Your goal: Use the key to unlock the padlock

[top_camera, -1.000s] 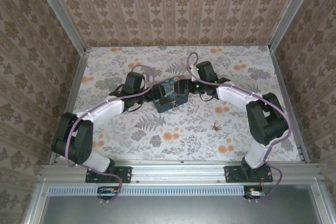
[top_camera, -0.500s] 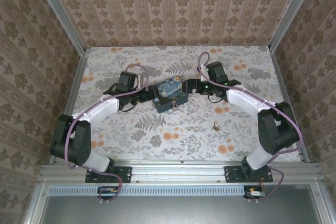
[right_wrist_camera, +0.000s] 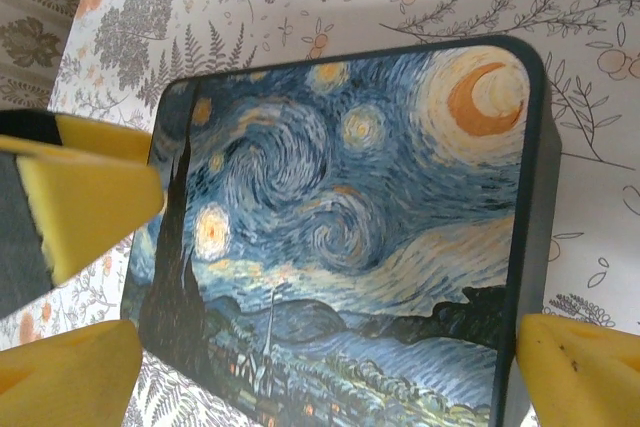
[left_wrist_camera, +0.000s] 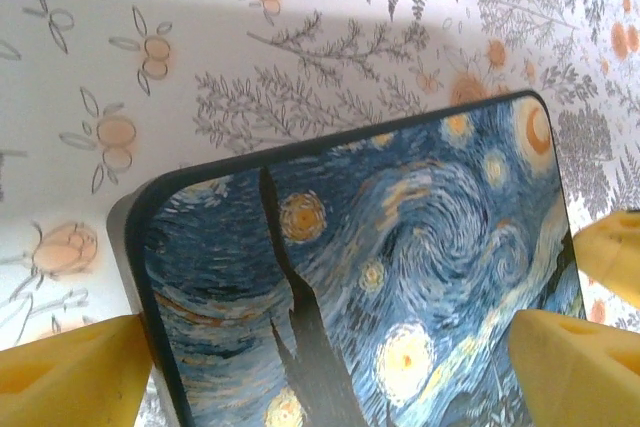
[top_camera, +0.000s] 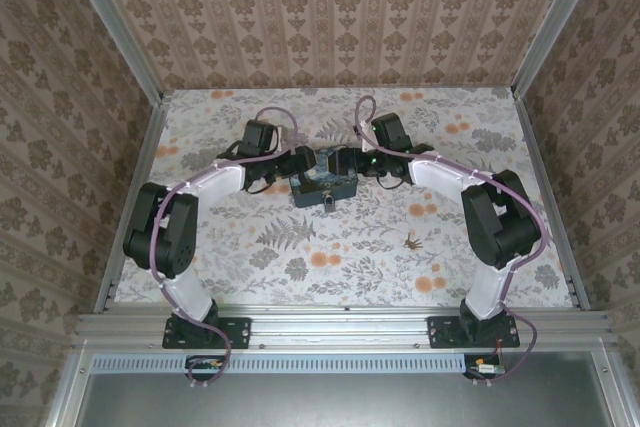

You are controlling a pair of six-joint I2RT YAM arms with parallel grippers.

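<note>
The blue swirl-patterned box [top_camera: 325,187] sits mid-table, with the small padlock [top_camera: 328,201] hanging at its front face. The key [top_camera: 412,242] lies as a tiny dark thing on the cloth to the right, apart from both arms. My left gripper [top_camera: 303,164] and right gripper [top_camera: 347,162] meet over the box's back half. My left gripper [left_wrist_camera: 330,367] is open, its yellow fingers [left_wrist_camera: 70,377] either side of the lid [left_wrist_camera: 400,247]. My right gripper [right_wrist_camera: 328,357] is open too, straddling the lid [right_wrist_camera: 350,217] with its fingers [right_wrist_camera: 580,367] at the box's edges.
The table is covered by a floral cloth [top_camera: 300,257] with orange flower prints. Patterned walls and metal rails [top_camera: 150,167] close it in on the left, right and back. The left arm's yellow finger [right_wrist_camera: 90,197] reaches into the right wrist view.
Both grippers have moved in from the box's sides and now sit over its lid. The left arm's elbow has swung inward. The key has not moved.
</note>
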